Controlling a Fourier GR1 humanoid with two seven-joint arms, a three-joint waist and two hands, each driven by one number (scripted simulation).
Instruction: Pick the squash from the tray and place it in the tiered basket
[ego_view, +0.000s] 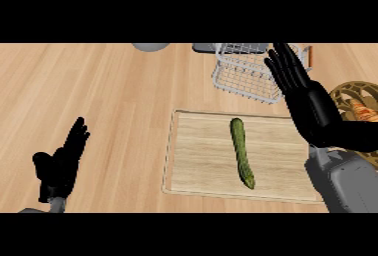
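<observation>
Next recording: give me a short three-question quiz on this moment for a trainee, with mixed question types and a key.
1. True or false: the squash lies on the tray, with no hand touching it.
2. Which hand is nearer the wire basket? A) left hand B) right hand
3. Fill in the blank: the fingers of both hands are ____ (straight / curled).

Key: 1 true; 2 B; 3 straight.
</observation>
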